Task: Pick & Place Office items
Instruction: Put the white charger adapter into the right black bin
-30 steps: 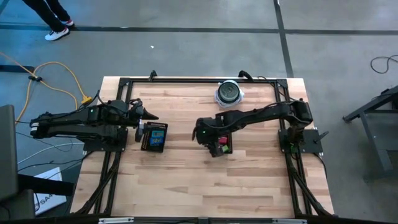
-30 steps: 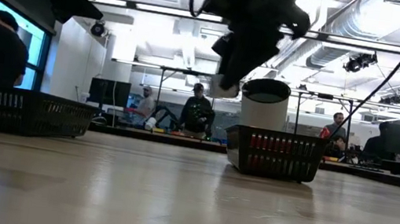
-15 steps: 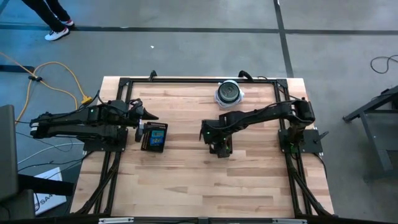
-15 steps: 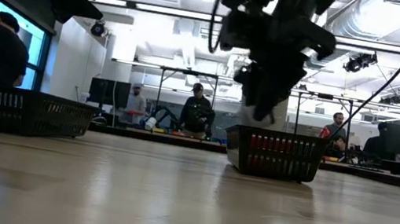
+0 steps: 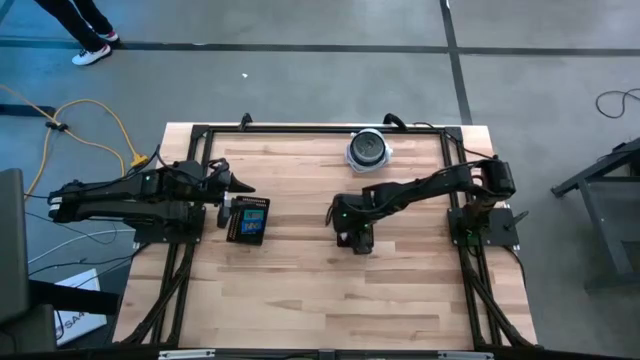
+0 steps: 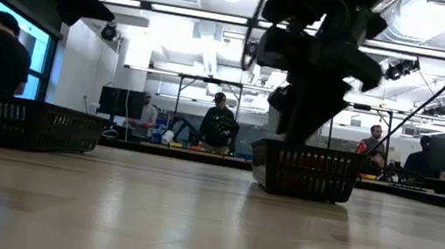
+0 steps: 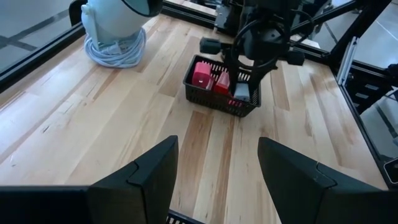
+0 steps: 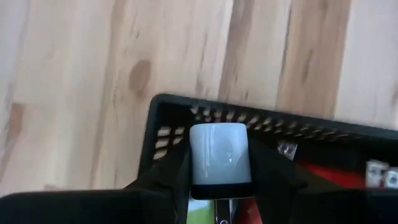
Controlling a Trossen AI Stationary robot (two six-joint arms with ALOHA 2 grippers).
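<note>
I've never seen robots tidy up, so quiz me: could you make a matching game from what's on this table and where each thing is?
Things:
1. pale grey block
2. white cylinder with a dark top
3. red blocks
4. left gripper

Places or states:
a. standing alone on the wooden table, outside both trays
b. lying in the black mesh tray under the right arm
c. clamped in the right gripper
d. open, near the other black mesh tray

Pairs: 1-c, 2-a, 3-b, 4-d
</note>
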